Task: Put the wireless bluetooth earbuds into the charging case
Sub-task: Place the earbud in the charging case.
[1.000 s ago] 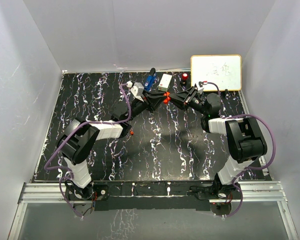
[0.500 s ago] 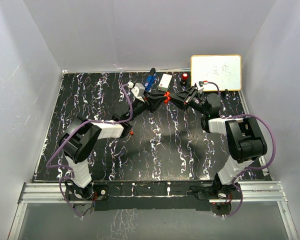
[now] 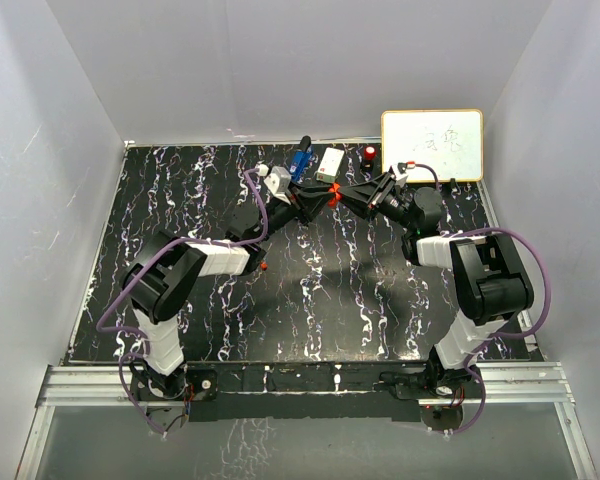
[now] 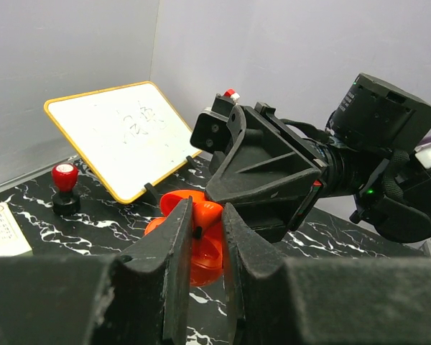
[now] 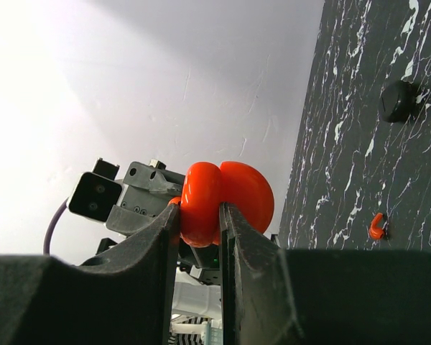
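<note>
High over the back middle of the table, my two grippers meet tip to tip. The right gripper (image 5: pixel 199 215) is shut on the red charging case (image 5: pixel 203 194), whose lid (image 5: pixel 250 192) stands open. My left gripper (image 4: pixel 200 228) is shut on a small red earbud (image 4: pixel 208 213) and holds it at the open charging case (image 4: pixel 201 255). In the top view the charging case (image 3: pixel 333 193) shows as a red spot between the left gripper (image 3: pixel 321 198) and the right gripper (image 3: pixel 344 196). Another red earbud (image 3: pixel 264 266) lies on the table beside the left forearm, and the right wrist view shows that earbud (image 5: pixel 376 226) too.
A yellow-framed whiteboard (image 3: pixel 432 145) leans at the back right. Next to it are a red-knobbed stand (image 3: pixel 369 153), a white box (image 3: pixel 330 163) and a blue object (image 3: pixel 300 160). A black puck (image 5: pixel 399 100) lies on the marbled black table (image 3: pixel 180 190).
My left wrist has crept slightly to the right, closer to the case. Both grips are unchanged and the right arm holds still.
</note>
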Tool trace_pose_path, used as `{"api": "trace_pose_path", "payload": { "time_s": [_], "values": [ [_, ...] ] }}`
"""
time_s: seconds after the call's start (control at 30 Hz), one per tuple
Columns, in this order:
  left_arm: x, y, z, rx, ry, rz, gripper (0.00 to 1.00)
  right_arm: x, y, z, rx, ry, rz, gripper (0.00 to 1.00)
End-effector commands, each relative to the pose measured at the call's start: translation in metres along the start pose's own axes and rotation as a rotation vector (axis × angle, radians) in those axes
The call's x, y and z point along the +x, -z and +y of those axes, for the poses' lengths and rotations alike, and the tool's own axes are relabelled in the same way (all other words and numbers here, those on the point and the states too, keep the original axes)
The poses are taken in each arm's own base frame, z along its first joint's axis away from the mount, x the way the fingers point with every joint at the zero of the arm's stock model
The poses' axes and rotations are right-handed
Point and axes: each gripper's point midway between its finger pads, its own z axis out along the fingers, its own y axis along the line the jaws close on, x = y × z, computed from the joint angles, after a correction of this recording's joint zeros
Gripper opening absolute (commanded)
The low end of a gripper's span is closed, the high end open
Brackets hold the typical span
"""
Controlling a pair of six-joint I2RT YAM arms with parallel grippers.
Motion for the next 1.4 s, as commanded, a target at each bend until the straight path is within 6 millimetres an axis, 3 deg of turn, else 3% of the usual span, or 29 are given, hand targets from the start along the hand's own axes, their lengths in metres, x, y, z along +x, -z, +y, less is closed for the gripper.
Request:
{"api": "trace_pose_path", "payload": {
  "time_s": [0.0, 0.83, 0.9, 1.13, 1.37],
  "values": [
    [-0.024, -0.009, -0.007, 0.038, -0.062, -0.074, 0.00, -0.002, 0.000, 0.016, -0.064, 0.055, 0.002, 0.00],
    [-0.015, -0.003, -0.015, 0.075, -0.064, -0.026, 0.00, -0.003, -0.001, 0.020, -0.074, 0.058, -0.001, 0.00],
    [-0.017, -0.003, -0.016, 0.077, -0.063, -0.023, 0.05, -0.004, -0.001, 0.020, -0.074, 0.058, -0.002, 0.00],
    [-0.025, 0.000, -0.021, 0.087, -0.067, -0.031, 0.38, -0.004, -0.001, 0.019, -0.074, 0.058, -0.002, 0.00],
    [-0.038, 0.003, -0.027, 0.094, -0.081, -0.054, 0.54, -0.003, -0.001, 0.017, -0.072, 0.058, -0.002, 0.00]
  ]
}}
